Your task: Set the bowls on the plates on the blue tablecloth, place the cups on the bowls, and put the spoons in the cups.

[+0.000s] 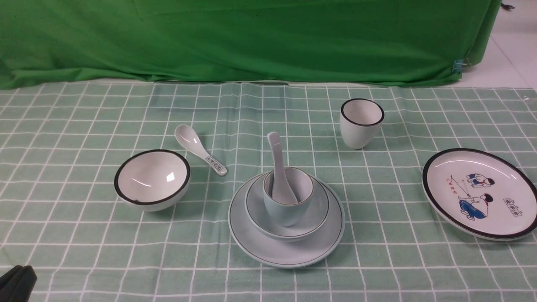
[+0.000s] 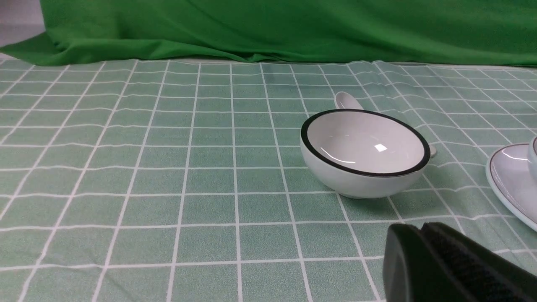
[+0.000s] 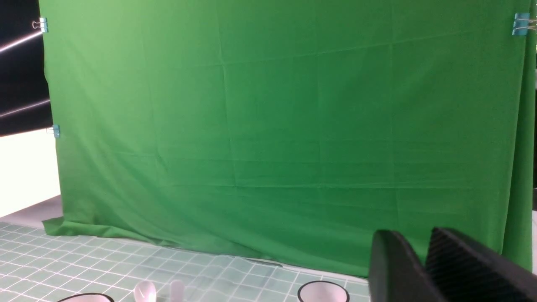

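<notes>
Left fingers (image 2: 420, 233) closed, empty, right fingers (image 3: 416, 239) slightly parted, empty: open left, pinch white bowl (image 1: 152, 178) rim, carry level, centre over cartoon plate (image 1: 482, 195).

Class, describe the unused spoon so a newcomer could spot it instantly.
On the grid-patterned tablecloth, find the white, black-rimmed bowl at the left. Just beyond its right side lies a white spoon. Unlike the plain spoon standing in the cup, it has dark handle markings.
</notes>
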